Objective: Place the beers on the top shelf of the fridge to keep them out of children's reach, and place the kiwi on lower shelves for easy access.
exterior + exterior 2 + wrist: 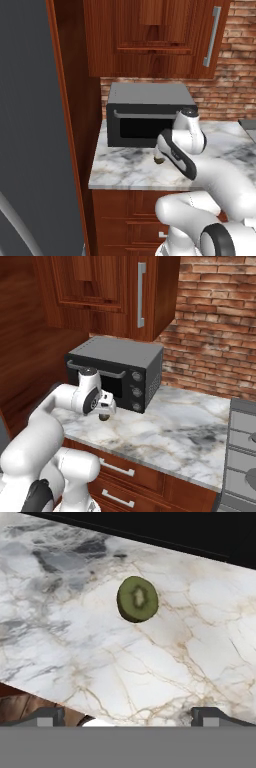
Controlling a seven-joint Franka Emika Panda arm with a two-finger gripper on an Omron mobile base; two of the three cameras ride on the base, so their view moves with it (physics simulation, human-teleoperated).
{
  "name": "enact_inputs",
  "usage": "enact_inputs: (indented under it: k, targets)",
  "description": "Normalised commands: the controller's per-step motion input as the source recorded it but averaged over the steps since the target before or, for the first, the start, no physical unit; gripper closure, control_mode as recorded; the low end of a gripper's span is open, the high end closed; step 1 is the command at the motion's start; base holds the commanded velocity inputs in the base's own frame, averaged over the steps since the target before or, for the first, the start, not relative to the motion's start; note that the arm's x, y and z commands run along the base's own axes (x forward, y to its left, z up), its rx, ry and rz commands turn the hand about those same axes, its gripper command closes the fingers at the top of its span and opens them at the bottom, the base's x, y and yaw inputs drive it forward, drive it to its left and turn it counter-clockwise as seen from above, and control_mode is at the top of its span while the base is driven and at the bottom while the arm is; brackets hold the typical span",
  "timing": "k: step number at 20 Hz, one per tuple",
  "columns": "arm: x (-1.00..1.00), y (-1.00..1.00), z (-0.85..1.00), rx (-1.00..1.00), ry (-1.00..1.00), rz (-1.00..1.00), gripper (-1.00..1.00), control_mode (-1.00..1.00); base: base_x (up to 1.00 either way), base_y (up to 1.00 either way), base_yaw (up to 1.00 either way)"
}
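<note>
The kiwi [137,599], a cut half with its green face up, lies on the marble counter [75,642] just in front of the black oven. My gripper [129,718] hangs open a little above it, its fingertips [47,717] spread wide with nothing between them. From the base views the kiwi [159,160] [104,417] peeks out right under the hand, and the gripper [105,408] points down at it. The grey fridge [30,125] stands at the left, showing its outer face. The beers and the fridge's shelves are out of view.
The black oven [150,115] sits at the back of the counter, close behind the hand. Wooden cabinets [150,35] hang above it. A tall wooden panel [75,125] separates fridge and counter. A stove [245,446] borders the counter's right end. The brick wall [210,321] runs behind.
</note>
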Motion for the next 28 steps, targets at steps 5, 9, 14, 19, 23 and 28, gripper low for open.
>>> enact_inputs:
  k: [5, 9, 14, 19, 23, 28]
  targets:
    - [0.17, 0.0, -0.22, 0.0, 0.0, -0.02, -1.0, -1.0, 0.0, 0.0, 0.0]
    - [0.19, 0.0, -0.23, 0.0, 0.0, -0.02, -1.0, -1.0, 0.0, 0.0, 0.0]
    - [0.2, 0.0, -0.2, 0.0, 0.0, -0.01, -1.0, -1.0, 0.0, 0.0, 0.0]
    - [0.19, 0.0, -0.18, 0.0, 0.0, -0.01, -1.0, -1.0, 0.0, 0.0, 0.0]
    - [0.19, 0.0, -0.15, 0.0, 0.0, -0.01, -1.0, -1.0, 0.0, 0.0, 0.0]
    - [0.2, 0.0, -0.15, 0.0, 0.0, -0.01, -1.0, -1.0, 0.0, 0.0, 0.0]
